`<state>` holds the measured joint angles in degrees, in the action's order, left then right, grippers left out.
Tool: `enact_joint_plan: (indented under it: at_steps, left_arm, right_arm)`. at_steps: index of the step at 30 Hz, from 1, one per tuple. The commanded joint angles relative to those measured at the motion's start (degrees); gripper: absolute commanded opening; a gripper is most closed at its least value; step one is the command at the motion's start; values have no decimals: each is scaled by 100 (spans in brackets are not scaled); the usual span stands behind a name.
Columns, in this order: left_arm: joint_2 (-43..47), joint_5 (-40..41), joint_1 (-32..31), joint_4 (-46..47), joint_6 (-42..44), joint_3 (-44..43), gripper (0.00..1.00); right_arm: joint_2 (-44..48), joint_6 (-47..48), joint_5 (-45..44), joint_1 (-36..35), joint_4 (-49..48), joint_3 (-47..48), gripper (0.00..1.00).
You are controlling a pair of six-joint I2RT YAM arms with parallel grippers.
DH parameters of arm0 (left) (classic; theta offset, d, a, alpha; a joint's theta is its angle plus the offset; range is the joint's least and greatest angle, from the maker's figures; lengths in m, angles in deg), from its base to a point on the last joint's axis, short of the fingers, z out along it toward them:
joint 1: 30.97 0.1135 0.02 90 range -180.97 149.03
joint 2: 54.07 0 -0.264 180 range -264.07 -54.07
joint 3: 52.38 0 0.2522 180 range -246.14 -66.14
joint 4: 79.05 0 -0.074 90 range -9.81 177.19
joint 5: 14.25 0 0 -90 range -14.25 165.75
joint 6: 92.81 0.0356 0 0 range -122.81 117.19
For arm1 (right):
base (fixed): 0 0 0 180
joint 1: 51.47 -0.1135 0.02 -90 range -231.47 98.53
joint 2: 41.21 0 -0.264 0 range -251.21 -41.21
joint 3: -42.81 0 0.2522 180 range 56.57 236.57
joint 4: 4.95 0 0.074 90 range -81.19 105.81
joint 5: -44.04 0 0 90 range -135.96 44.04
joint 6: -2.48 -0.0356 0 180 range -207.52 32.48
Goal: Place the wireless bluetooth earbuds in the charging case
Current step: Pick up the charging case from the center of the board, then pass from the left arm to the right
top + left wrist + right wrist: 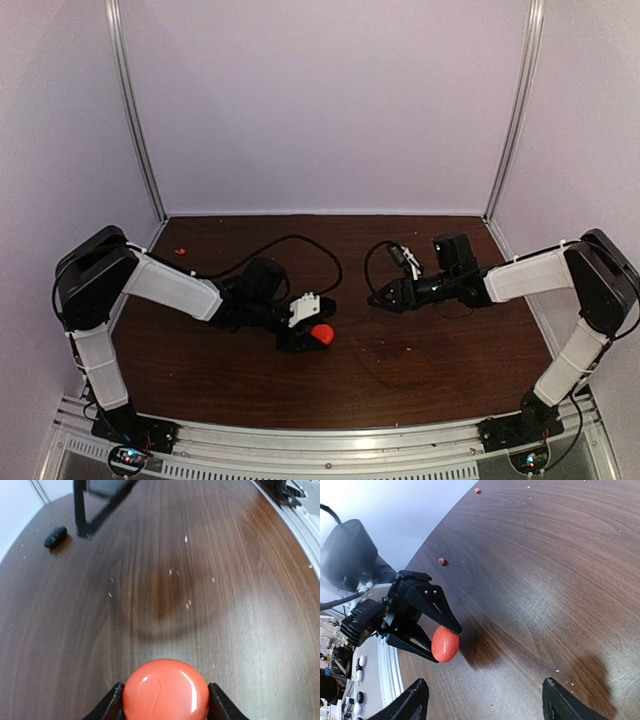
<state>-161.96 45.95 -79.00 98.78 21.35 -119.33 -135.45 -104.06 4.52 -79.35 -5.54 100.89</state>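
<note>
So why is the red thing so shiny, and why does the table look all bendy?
Left wrist view: white glare streaks sit on the charging case, and lens distortion makes the table look curved. Top external view: dimmer, slightly soft.

Left pincer (166,696) grips round red charging case (165,686); black earbud (55,536) lies apart.

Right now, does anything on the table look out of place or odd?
Mildly. Pale crumbs are scattered across the table, and a tiny red bit lies near its far left corner, far from the case gripped in the left end effector. Nothing looks spilled or damaged.
</note>
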Motion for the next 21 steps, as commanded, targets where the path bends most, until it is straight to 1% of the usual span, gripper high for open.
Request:
enact_joint_plan:
  at_steps: [1, 3, 6, 10, 14, 17, 21]
  left_arm:
    - [731, 917, -396, 1003, -340, -45, 37]
    - [968, 1267, -541, 1126, -345, -70, 38]
    - [1273, 1735, -725, 1234, -316, -129, 37]
    - [1592, 2218, -927, 1283, -161, -243, 36]
    - [1649, 2749, -1167, 1189, 69, -397, 36]
    - [1684, 3061, -1255, 1223, 121, -422, 36]
    - [1774, 3255, -1354, 1382, 161, -377, 35]
  right_arm:
    - [298, -850, 317, -19, -1377, -322, 77]
    - [420, -1120, 434, -83, -1847, -434, 77]
    - [647, -1290, 478, -276, -2175, -492, 75]
    - [877, -1470, 520, -579, -2337, -514, 75]
    - [1052, -1771, 462, -834, -2618, -617, 74]
    - [1150, -1859, 334, -955, -2625, -666, 74]
    - [1167, -1903, 211, -1045, -2667, -717, 69]
